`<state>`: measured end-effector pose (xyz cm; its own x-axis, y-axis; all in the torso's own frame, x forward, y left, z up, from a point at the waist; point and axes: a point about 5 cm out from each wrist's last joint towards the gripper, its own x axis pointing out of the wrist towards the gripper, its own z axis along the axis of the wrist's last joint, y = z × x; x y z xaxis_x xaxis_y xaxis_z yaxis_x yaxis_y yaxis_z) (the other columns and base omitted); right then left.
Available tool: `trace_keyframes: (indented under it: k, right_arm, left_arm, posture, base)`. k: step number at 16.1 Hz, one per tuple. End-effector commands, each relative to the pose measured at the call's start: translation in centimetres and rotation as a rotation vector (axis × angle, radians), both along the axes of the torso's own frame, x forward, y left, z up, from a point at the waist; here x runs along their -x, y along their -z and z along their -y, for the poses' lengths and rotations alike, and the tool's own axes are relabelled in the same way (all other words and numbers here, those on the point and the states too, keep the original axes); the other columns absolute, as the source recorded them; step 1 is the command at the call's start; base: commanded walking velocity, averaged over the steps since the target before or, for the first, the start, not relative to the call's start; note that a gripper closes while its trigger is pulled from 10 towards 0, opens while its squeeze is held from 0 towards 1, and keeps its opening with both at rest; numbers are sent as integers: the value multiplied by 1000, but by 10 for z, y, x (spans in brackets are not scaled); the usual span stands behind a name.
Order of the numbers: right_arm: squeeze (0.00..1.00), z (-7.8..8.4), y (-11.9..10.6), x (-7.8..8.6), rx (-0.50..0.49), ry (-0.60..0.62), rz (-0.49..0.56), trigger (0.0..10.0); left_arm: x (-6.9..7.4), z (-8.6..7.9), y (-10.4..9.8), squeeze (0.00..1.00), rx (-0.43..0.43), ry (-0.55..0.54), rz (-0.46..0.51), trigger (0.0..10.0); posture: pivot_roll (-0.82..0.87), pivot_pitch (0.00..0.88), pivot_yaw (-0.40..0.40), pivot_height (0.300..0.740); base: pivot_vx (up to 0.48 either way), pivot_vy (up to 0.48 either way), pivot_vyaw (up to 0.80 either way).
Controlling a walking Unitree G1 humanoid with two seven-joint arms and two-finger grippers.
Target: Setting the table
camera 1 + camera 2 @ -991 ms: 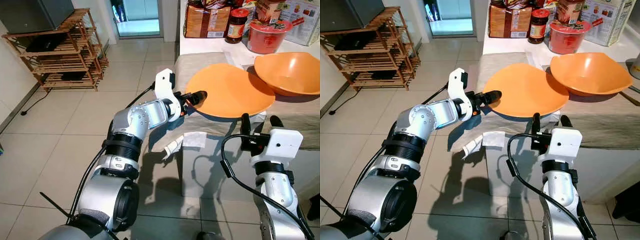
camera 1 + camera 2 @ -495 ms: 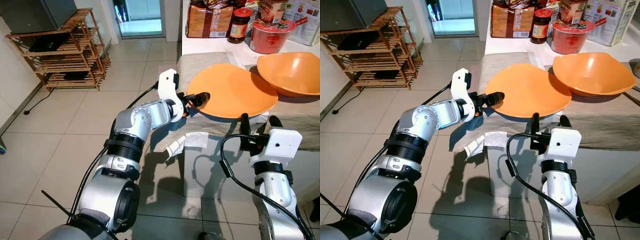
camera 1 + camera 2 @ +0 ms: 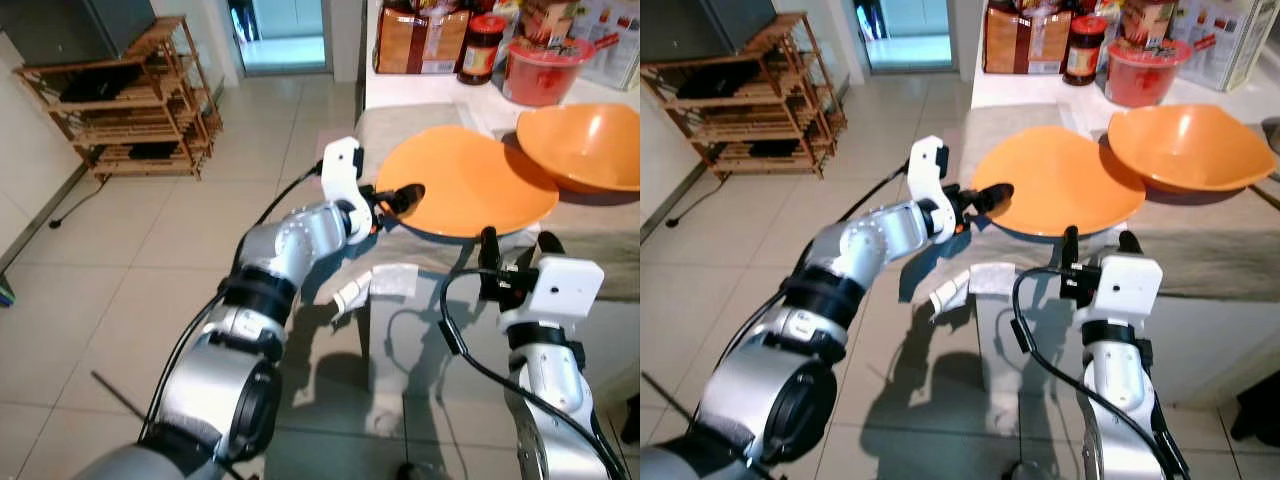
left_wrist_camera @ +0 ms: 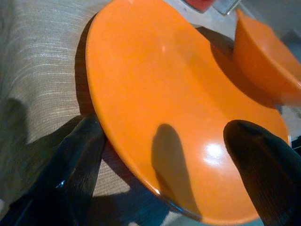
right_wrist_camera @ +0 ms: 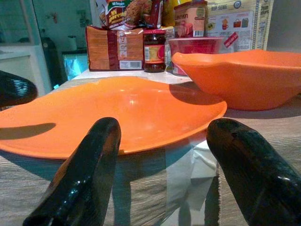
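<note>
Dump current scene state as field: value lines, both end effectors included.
surface: table with grey cloth
plate: orange plate, near the table's corner edge
bowl: orange bowl, beside the plate, overlapping its far rim
left end effector: open, fingers straddling the plate's rim
right end effector: open, below the plate's near edge, not touching
background: red container, jar, food packets

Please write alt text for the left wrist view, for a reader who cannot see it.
The left gripper straddles the near rim of a wide orange plate, one black finger under the rim, the other above the plate. The plate sits on a grey woven tablecloth, and an orange bowl sits beyond it.
</note>
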<state>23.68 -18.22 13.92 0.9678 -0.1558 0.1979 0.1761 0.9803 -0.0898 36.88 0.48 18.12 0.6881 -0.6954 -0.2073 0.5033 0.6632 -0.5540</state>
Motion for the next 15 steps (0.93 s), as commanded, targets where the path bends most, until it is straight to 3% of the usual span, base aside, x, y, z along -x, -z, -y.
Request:
trace_keyframes:
  k: [1,8,9,10,11,15]
  right_arm:
    - [0,-2,-2,2,2,-7,7,10000]
    - [0,-1,-2,7,6,6,-3,10000]
    - [0,0,-2,8,7,7,-4,10000]
    - [0,0,-2,8,7,7,-5,10000]
    - [0,0,-2,8,7,7,-6,10000]
    - [0,-2,0,9,4,7,-11,10000]
  left_arm:
    - [7,26,-7,0,21,58,14,10000]
    - [13,42,6,0,7,114,-27,10000]
    - [15,45,8,0,-11,131,-20,5922]
    - [17,48,10,0,-37,145,-5,4118]
    - [18,49,11,0,-37,156,2,0]
    - [18,49,12,0,-42,174,9,0]
  posture:
    - [-139,53,121,740]
    - [-161,75,128,740]
    - [-161,76,128,740]
    - [-161,77,127,740]
    - [-161,78,128,740]
    - [-158,74,132,740]
  base:
    - [0,0,0]
    - [0,0,0]
    - [0,0,0]
    - [0,0,0]
    - [0,0,0]
    - [0,0,0]
